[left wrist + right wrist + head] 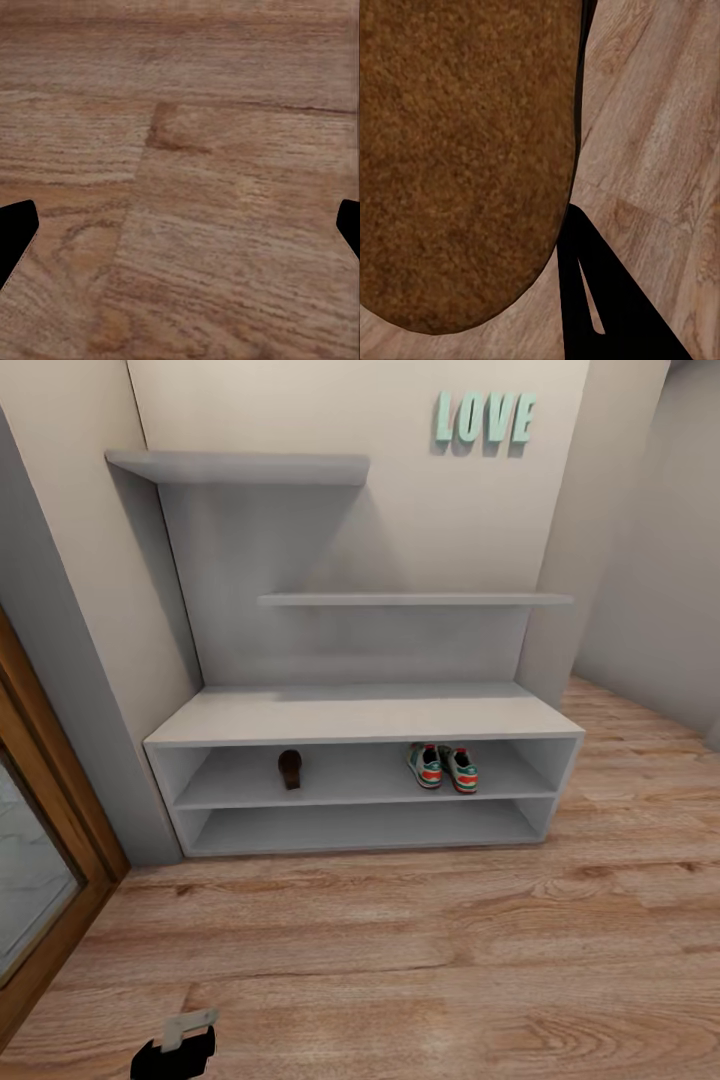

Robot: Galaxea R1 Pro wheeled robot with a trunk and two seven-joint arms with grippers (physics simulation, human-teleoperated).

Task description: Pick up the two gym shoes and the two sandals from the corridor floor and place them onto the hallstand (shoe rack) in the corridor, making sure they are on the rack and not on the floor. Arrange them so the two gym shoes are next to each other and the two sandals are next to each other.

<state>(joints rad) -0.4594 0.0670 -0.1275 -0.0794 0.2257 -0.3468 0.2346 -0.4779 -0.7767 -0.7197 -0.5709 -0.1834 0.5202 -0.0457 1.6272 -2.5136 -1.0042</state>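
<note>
Both gym shoes (443, 767) sat together on the hallstand's (360, 717) upper shelf, one sandal (290, 768) left of them. The right gripper (574, 150) clamped the other sandal (457, 157); the left gripper (180, 229) hung with jaws apart above the corridor floor (400, 960).

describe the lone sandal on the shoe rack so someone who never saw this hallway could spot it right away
Find the pale grey hallstand against the wall under the green LOVE letters, and look at its upper low shelf, just below the bench top. Left of centre stands a single small dark-brown sandal. The pair of gym shoes further right on the same shelf are cream, green and red; the sandal is plain brown and alone.
</note>
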